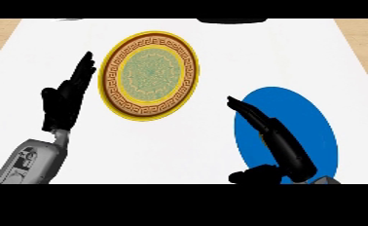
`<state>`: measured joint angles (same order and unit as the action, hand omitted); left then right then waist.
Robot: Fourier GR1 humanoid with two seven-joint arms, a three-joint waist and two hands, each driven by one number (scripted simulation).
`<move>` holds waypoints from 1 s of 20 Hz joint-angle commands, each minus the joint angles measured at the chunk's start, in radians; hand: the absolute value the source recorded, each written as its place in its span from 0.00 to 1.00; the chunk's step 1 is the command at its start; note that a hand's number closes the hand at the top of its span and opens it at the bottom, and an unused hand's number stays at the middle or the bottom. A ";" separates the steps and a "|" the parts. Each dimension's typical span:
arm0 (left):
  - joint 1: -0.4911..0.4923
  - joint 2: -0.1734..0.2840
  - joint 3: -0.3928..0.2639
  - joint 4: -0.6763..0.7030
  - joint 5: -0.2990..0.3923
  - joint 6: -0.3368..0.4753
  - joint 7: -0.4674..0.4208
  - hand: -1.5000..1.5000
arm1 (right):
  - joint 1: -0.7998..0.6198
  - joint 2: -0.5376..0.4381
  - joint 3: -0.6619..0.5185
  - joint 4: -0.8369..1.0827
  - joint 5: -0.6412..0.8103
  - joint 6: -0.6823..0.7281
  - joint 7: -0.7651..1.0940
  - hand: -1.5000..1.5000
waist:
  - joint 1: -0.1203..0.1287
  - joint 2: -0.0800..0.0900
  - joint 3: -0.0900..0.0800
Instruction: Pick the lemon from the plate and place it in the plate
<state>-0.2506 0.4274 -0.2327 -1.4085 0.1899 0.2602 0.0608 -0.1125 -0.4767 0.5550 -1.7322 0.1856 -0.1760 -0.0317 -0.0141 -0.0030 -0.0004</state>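
Right hand [277,140]: released, over blue plate [316,118] | left hand [68,98]: released, beside patterned plate [149,75] | lemon: unseen, possibly hidden | risk: grasp closes empty.

Patterned plate [149,75] left and farther back, plain plate [316,122] right and nearer, well apart.

two plates on the white counter [215,40]: one patterned plate [149,75] with a yellow rim, one plain blue plate [309,118]. two black hands, left hand [66,98] and right hand [277,140].
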 commanded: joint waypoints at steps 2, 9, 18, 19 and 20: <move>-0.039 0.003 0.041 0.036 0.005 -0.034 0.004 0.50 | 0.058 -0.115 -0.100 -0.123 0.074 -0.032 -0.030 0.00 | -0.004 0.001 0.000; -0.031 -0.026 0.037 0.064 -0.030 -0.024 -0.026 0.50 | 0.072 -0.354 -0.195 -0.365 0.057 0.195 0.285 0.00 | -0.012 -0.001 -0.002; -0.019 -0.042 0.045 0.020 -0.045 -0.044 0.005 0.50 | -0.098 -0.426 -0.226 -0.380 -0.083 0.509 0.612 0.00 | 0.020 0.003 -0.001; 0.044 -0.070 -0.003 -0.031 -0.074 -0.023 -0.011 0.50 | -0.120 -0.433 -0.233 -0.410 -0.104 0.536 0.674 0.00 | 0.024 0.001 -0.001; -0.003 -0.055 0.026 -0.039 -0.071 -0.028 0.034 0.50 | -0.064 -0.419 -0.232 -0.380 -0.079 0.537 0.624 0.00 | 0.016 0.002 0.000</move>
<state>-0.2523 0.3813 -0.2082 -1.4068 0.1398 0.2252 0.0616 -0.1764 -0.8960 0.3264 -2.1193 0.1211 0.2804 0.5317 0.0014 -0.0015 -0.0015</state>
